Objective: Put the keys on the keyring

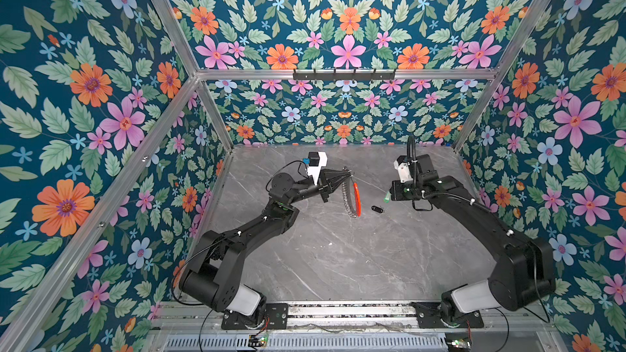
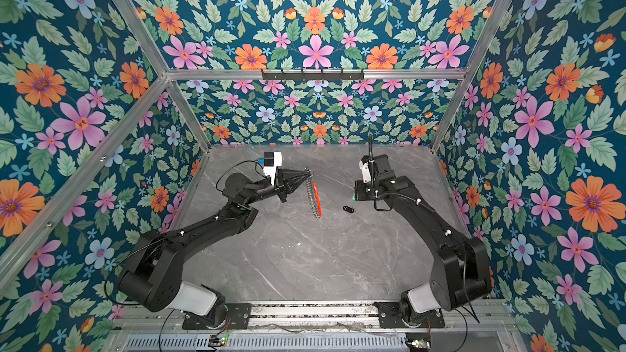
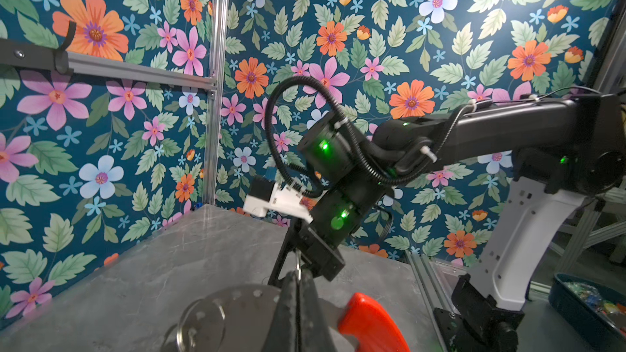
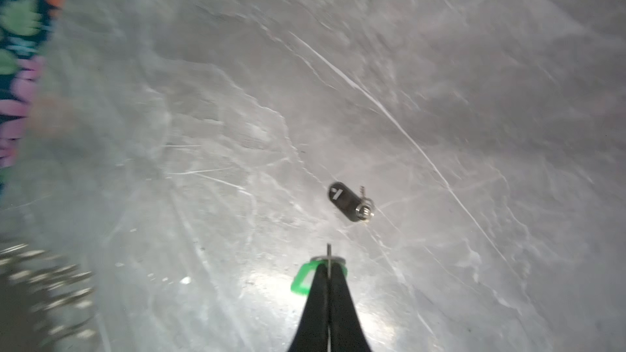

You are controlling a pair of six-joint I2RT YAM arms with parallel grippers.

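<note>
Work surface: grey marble-look tabletop (image 1: 338, 259) w/ pale veins; I make out a few white specks near ctr. Enclosure: floral wall panels (image 1: 349, 11) (teal ground; orange, pink, pale-blue blooms) at rear & both sides, set in alu. frame bars (image 1: 237, 74). Black hook rack (image 1: 343, 75) sits on the rear crossbar; I count six hooks. Front edge: metal rail (image 1: 349, 311), then slotted grille (image 1: 338, 343) w/ a small green-lit board (image 1: 259, 338). Left wrist view: dark-blue tub (image 3: 572, 313) of mixed coloured bits, off the table.
</note>
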